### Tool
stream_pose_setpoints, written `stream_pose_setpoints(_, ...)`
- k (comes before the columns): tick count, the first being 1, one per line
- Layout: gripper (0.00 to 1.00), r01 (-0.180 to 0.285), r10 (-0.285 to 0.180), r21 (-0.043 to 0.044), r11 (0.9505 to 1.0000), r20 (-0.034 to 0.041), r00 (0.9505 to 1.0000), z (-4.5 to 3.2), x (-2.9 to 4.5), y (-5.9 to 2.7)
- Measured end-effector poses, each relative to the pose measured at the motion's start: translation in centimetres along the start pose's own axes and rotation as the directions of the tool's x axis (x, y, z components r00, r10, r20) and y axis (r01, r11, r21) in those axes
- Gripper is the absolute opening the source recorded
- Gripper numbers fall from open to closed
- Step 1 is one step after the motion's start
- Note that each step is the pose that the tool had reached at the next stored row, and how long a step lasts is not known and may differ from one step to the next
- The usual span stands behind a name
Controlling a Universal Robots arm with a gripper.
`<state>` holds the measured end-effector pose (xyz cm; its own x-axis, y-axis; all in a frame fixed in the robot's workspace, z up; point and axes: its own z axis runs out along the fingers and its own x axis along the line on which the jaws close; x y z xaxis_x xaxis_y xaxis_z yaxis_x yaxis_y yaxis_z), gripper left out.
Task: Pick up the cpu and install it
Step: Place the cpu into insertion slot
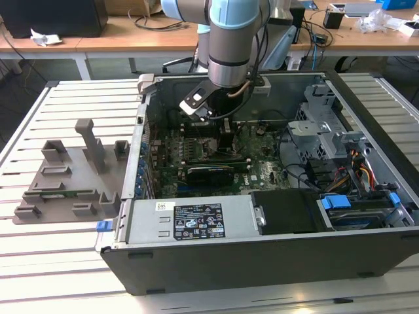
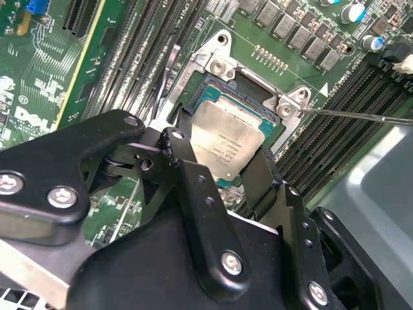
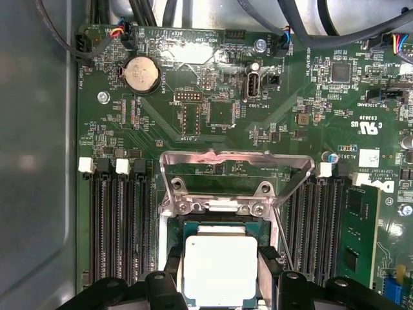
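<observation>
1. The slatted white surface [image 1: 65,98] carries an open computer case [image 1: 262,261], which has a white printed sticker [image 1: 198,222] on its near wall.
2. The arm [image 1: 232,39] reaches down into the case over the green motherboard [image 1: 262,170], which is covered in tiny white lettering (too small for me to read).
3. A grey holder block [image 1: 65,183] lies beside the case on the exterior view's left.
4. In the first wrist view, the metal socket frame [image 3: 235,161] stands flipped up.
5. The black hand [image 2: 219,152] is closed to the chip's width, one finger against each opposite edge.
6. The cpu [image 2: 222,139] is silver-grey with faint engraved print and sits squarely over the socket.
</observation>
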<state>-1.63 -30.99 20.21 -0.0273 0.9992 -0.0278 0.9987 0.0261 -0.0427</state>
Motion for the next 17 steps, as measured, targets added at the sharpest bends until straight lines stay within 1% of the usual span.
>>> stream_pose_setpoints(6, 0.55, 0.0, 0.0, 0.0, 1.0, 0.0, 1.0, 0.08, 0.0, 0.0)
stream_pose_setpoints(7, 0.56, 0.0, 0.0, -0.0001, 1.0, 0.0, 1.0, 0.08, 0.0, 0.0)
stream_pose_setpoints(8, 0.62, 0.0, 0.0, 0.0, 1.0, 0.0, 1.0, 0.08, 0.0, 0.0)
stream_pose_setpoints(13, 0.62, 0.0, 0.0, 0.0, 1.0, 0.0001, 1.0, 0.09, 0.01, 0.0)
stream_pose_setpoints(15, 0.62, 0.0, 0.0, -0.0001, 1.0, 0.0001, 1.0, -0.11, 0.0, -0.01)
stream_pose_setpoints(17, 0.62, 0.0, 0.0, -0.0001, 1.0, 0.0002, 1.0, -0.69, 0.09, -0.03)
